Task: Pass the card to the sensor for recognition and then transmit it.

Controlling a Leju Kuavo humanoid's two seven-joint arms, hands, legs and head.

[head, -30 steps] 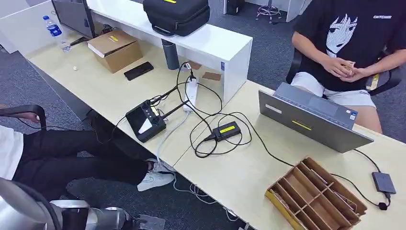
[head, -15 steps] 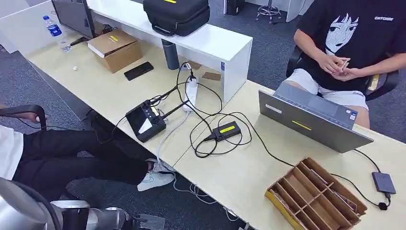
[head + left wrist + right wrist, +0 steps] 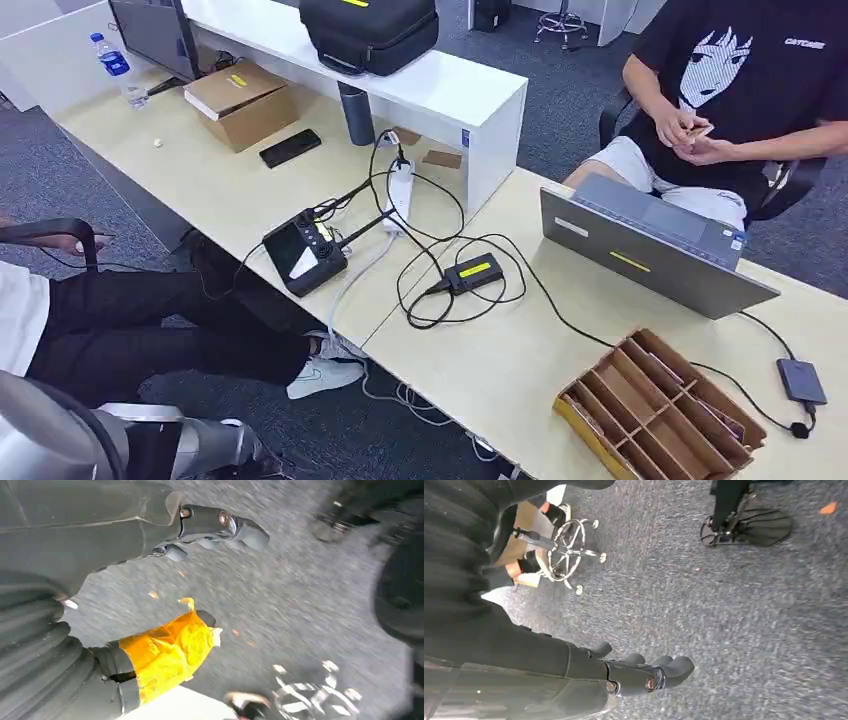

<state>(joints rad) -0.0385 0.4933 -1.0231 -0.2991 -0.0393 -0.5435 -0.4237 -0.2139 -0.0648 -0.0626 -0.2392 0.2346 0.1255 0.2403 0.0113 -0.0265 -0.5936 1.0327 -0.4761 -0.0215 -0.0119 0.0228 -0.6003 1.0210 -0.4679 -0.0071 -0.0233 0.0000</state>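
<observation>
Since a second ago the seated person (image 3: 740,70) has shifted in their seat, and the small card (image 3: 700,131) sits higher between their hands, its long axis tilted, one end toward the laptop (image 3: 650,250); it is too small to read more. The robot's left arm has drawn slightly higher at the frame's corner. Its left hand (image 3: 200,530) hangs over grey carpet, fingers loosely apart, holding nothing. The right hand (image 3: 644,672) likewise hangs empty, fingers gently curved. A wooden divided tray (image 3: 655,410) rests near the desk edge.
</observation>
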